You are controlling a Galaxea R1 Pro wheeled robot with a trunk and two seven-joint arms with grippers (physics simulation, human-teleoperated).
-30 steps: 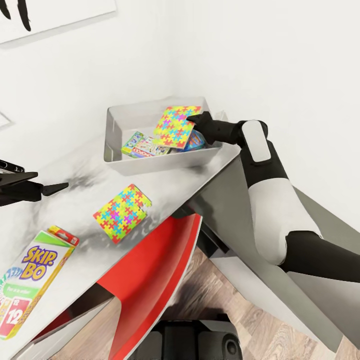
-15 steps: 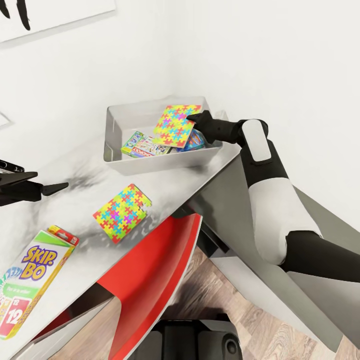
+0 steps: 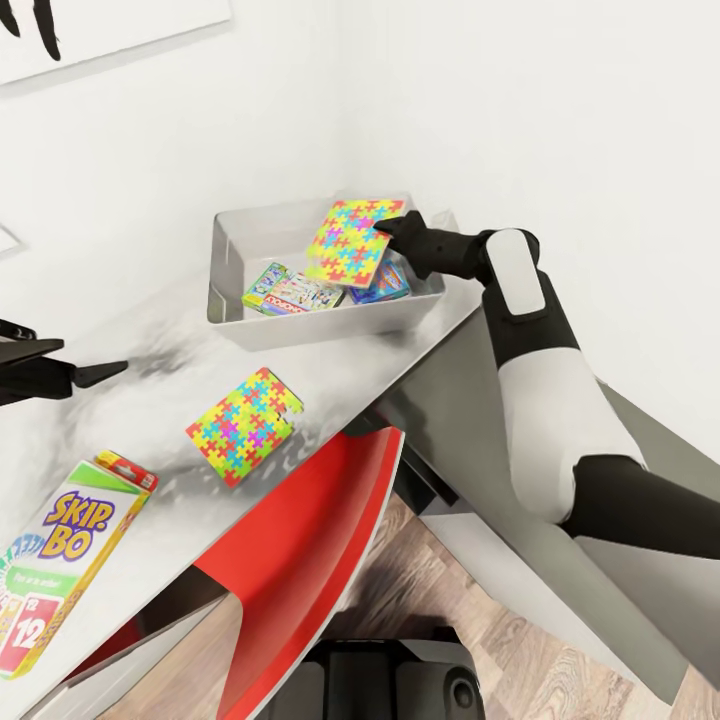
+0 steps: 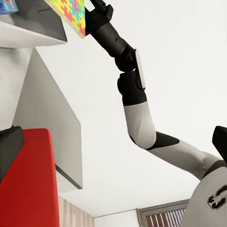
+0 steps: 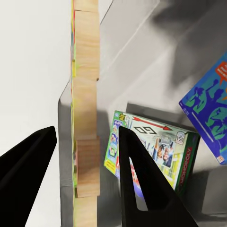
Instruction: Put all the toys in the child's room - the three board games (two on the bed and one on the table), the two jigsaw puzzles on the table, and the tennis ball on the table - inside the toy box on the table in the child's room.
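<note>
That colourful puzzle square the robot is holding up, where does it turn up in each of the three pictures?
Head view: the held jigsaw puzzle hangs tilted above the toy box, pinched by the right hand.
Left wrist view: only its corner shows, at the top edge.
Right wrist view: seen edge-on, a wooden strip between the dark fingers.
Shared landmark: the toy box.

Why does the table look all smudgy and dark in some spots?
Head view: soft grey shadows fall on the glossy table beside the toy box and the jigsaw puzzle lying there. Right wrist view: the close black fingers look huge and stretched.
</note>
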